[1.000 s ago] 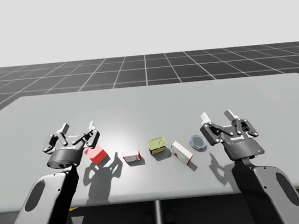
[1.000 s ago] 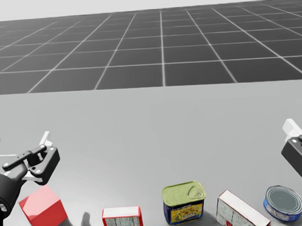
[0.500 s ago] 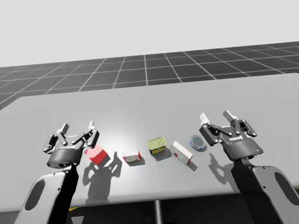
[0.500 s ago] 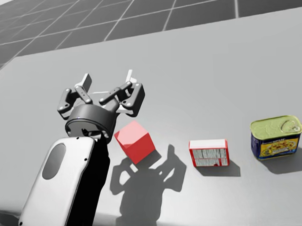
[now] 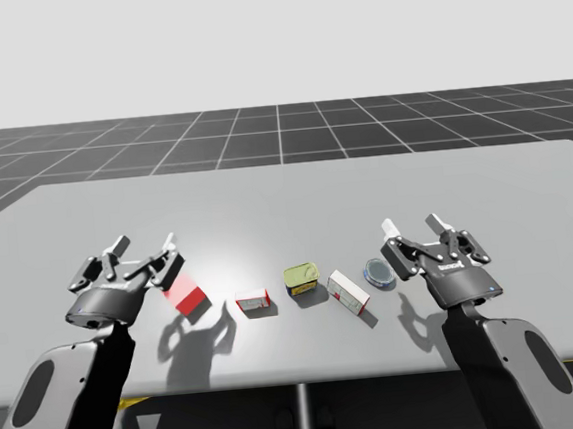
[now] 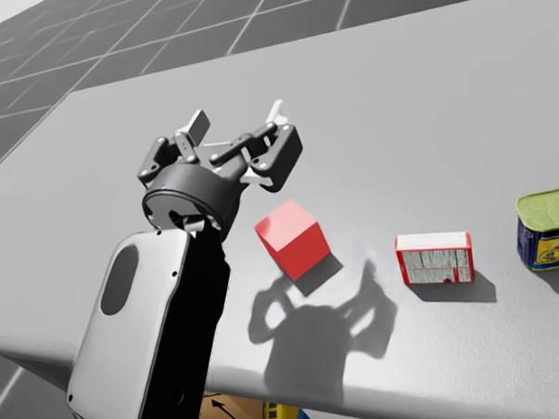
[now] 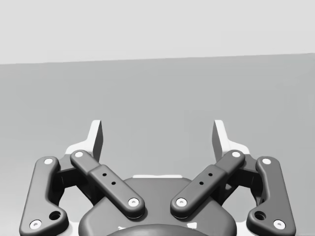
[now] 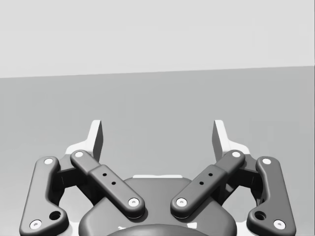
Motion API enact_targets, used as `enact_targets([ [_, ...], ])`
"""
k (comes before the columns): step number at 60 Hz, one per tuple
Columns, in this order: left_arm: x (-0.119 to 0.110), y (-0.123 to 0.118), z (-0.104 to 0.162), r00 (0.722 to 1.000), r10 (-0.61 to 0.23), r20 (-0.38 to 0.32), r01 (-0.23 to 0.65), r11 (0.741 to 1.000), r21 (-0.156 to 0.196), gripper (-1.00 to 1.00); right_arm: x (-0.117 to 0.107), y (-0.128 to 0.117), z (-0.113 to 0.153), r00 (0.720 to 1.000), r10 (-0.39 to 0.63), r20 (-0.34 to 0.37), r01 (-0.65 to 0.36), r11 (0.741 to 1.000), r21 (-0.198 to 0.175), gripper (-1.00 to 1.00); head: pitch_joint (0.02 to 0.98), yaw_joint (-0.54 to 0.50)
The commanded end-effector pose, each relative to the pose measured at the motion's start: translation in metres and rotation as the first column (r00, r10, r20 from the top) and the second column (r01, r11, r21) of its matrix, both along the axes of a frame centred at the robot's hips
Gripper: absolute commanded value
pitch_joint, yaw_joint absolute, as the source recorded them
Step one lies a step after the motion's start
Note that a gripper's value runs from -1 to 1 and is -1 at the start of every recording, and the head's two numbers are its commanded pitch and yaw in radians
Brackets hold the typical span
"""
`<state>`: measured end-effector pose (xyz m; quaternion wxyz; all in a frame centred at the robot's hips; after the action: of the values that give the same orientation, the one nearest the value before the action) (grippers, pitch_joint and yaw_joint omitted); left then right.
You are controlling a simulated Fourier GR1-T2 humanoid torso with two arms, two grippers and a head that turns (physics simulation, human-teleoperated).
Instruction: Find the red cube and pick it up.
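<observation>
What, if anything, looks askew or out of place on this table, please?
Nothing looks spilled or damaged. The red cube, like the white box near the blue tin, sits turned cornerwise to the table edge, unlike the red-and-white box beside it.

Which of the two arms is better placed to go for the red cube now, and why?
Left. My left gripper is open and hovers close beside the red cube. My right gripper, also open, is beyond the green can, far from the cube.
</observation>
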<state>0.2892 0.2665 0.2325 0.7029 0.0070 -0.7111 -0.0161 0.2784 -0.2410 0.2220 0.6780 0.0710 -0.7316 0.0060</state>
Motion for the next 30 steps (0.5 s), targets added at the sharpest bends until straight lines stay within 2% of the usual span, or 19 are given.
enact_targets([
  [1, -0.021, 0.001, 0.013, 0.995, -0.098, -0.034, 0.099, 0.995, 0.024, -1.00, 0.000, -0.001, 0.000, 1.000, -0.005, -0.004, 0.005, 1.000, 0.002, -1.00, 0.819, 0.45],
  [4, -0.032, 0.005, 0.014, 0.989, -0.142, -0.049, 0.144, 0.989, 0.036, -1.00, 0.000, -0.001, 0.000, 1.000, -0.005, -0.004, 0.005, 1.000, 0.002, -1.00, 0.819, 0.45],
  [8, -0.042, 0.011, 0.014, 0.978, -0.195, -0.068, 0.197, 0.980, 0.020, -1.00, 0.001, -0.002, -0.001, 1.000, -0.005, -0.005, 0.005, 1.000, 0.001, -1.00, 0.818, 0.44],
  [11, -0.050, 0.018, 0.012, 0.969, -0.231, -0.090, 0.234, 0.972, 0.026, -1.00, 0.002, -0.002, -0.001, 1.000, -0.006, -0.005, 0.006, 1.000, 0.002, -1.00, 0.816, 0.44],
  [17, -0.064, 0.033, 0.004, 0.951, -0.279, -0.134, 0.291, 0.954, 0.076, -1.00, 0.002, -0.003, -0.001, 1.000, -0.009, -0.005, 0.009, 1.000, 0.003, -1.00, 0.811, 0.44],
  [20, -0.069, 0.039, 0.000, 0.952, -0.273, -0.138, 0.290, 0.949, 0.124, -1.00, 0.002, -0.003, -0.001, 1.000, -0.009, -0.005, 0.009, 1.000, 0.002, -1.00, 0.811, 0.45],
  [21, -0.071, 0.041, -0.001, 0.950, -0.278, -0.140, 0.296, 0.946, 0.130, -1.00, 0.002, -0.003, -0.001, 1.000, -0.009, -0.005, 0.009, 1.000, 0.002, -1.00, 0.811, 0.45],
  [24, -0.078, 0.047, -0.006, 0.927, -0.325, -0.188, 0.349, 0.931, 0.109, -1.00, 0.002, -0.003, -0.001, 1.000, -0.009, -0.006, 0.009, 1.000, 0.002, -1.00, 0.811, 0.45],
  [27, -0.081, 0.050, -0.009, 0.922, -0.333, -0.199, 0.360, 0.926, 0.118, -1.00, 0.003, -0.004, -0.002, 1.000, -0.011, -0.008, 0.011, 1.000, 0.002, -1.00, 0.811, 0.45],
  [30, -0.086, 0.056, -0.015, 0.908, -0.348, -0.234, 0.381, 0.918, 0.113, -1.00, 0.003, -0.004, -0.001, 1.000, -0.012, -0.009, 0.012, 1.000, 0.004, -1.00, 0.811, 0.45],
])
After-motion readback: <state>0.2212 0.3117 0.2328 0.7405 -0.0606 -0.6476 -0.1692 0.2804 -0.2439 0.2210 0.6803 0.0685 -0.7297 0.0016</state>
